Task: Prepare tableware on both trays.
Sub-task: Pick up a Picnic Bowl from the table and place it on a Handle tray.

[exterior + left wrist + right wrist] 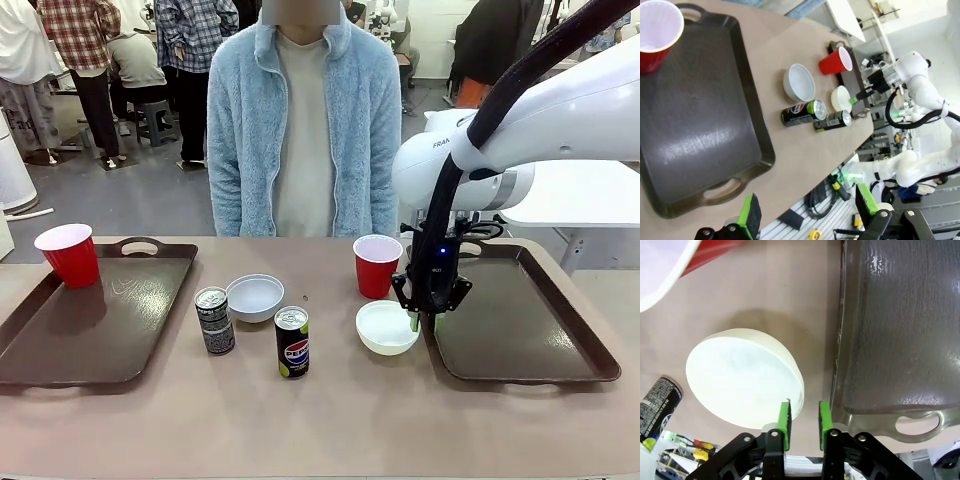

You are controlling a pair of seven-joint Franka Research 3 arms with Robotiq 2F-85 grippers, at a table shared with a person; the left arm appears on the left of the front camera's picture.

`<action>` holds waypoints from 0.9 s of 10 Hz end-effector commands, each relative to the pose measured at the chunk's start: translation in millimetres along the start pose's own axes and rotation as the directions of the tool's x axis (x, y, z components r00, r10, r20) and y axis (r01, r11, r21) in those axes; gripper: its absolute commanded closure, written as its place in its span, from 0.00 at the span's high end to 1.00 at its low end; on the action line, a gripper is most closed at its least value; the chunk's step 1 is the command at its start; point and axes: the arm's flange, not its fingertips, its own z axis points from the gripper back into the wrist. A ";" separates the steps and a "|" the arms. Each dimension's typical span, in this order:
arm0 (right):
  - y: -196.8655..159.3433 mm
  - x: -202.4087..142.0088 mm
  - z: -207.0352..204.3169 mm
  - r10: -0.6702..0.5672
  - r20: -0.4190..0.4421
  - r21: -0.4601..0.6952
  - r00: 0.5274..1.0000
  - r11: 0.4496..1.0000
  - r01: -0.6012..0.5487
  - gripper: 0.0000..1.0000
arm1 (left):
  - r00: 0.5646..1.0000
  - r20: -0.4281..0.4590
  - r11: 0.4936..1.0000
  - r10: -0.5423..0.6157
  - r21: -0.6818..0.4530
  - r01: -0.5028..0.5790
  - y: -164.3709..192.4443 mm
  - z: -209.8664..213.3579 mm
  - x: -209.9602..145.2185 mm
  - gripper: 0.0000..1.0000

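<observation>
My right gripper (428,320) (804,421) is closing on the right rim of a white bowl (386,327) (742,375), one pad inside and one outside. That bowl lies just left of the bare right tray (520,320) (900,330). A red cup (377,265) stands behind it. A second white bowl (254,297), a grey-patterned can (214,320) and a black Pepsi can (291,342) stand mid-table. The left tray (100,320) (695,120) carries another red cup (68,255) (655,30). Away from that tray, my left gripper (808,207) hangs open with nothing in it.
A person in a light blue fleece (305,120) stands at the far edge, hands out of sight. In the right wrist view a dark can (657,402) lies at the lower left. The table's front strip (320,430) is bare.
</observation>
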 end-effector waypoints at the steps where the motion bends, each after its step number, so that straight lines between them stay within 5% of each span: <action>1: 3.1 8.8 -2.7 0.012 -0.013 -0.019 1.000 1.000 -0.013 0.12 | 1.000 0.012 1.000 -0.008 -0.018 0.008 0.6 1.3 -0.4 1.00; 3: 3.1 12.0 -5.8 0.011 -0.018 -0.025 1.000 1.000 -0.011 0.00 | 1.000 0.012 1.000 -0.008 -0.018 0.008 0.6 1.3 -0.4 1.00; 9: 7.0 -10.1 23.8 0.005 -0.039 0.037 0.999 0.999 -0.003 0.00 | 1.000 0.012 1.000 -0.008 -0.018 0.008 0.6 1.3 -0.4 1.00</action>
